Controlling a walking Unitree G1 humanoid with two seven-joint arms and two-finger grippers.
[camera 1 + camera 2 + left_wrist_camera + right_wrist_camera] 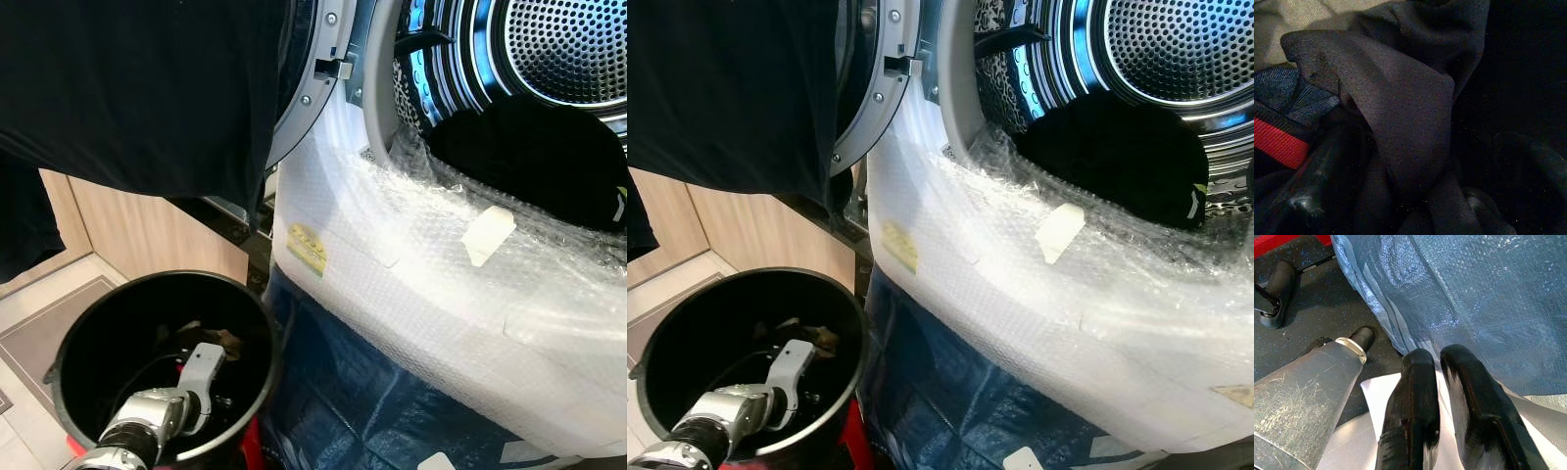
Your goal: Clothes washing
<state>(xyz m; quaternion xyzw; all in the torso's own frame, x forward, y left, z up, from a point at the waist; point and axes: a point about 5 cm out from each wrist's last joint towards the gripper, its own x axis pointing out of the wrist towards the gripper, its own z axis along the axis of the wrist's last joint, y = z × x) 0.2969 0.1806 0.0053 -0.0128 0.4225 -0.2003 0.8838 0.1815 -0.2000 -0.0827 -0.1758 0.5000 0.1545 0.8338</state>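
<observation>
A black laundry bucket [265, 323] stands on a red stand at lower left, with dark clothes in it. My left arm [201, 377] reaches down into it. In the left wrist view my left gripper [1425, 137] is open among the clothes, a fold of dark grey cloth [1405, 107] lying between its fingers [1315, 183]. The washing machine's drum [558, 49] stands open at upper right with a black garment [529, 157] inside. Another black garment [137, 88] hangs over the open door [304, 98]. My right gripper [1439, 357] hangs shut and empty beside the blue wrap [1474, 289].
Clear bubble wrap [421, 294] covers the machine's front, with blue wrap [353, 392] below it. A wooden cabinet [147, 230] stands behind the bucket, and a grey mat [39, 333] lies on the floor at left. Blue denim and a red band [1278, 142] lie among the clothes.
</observation>
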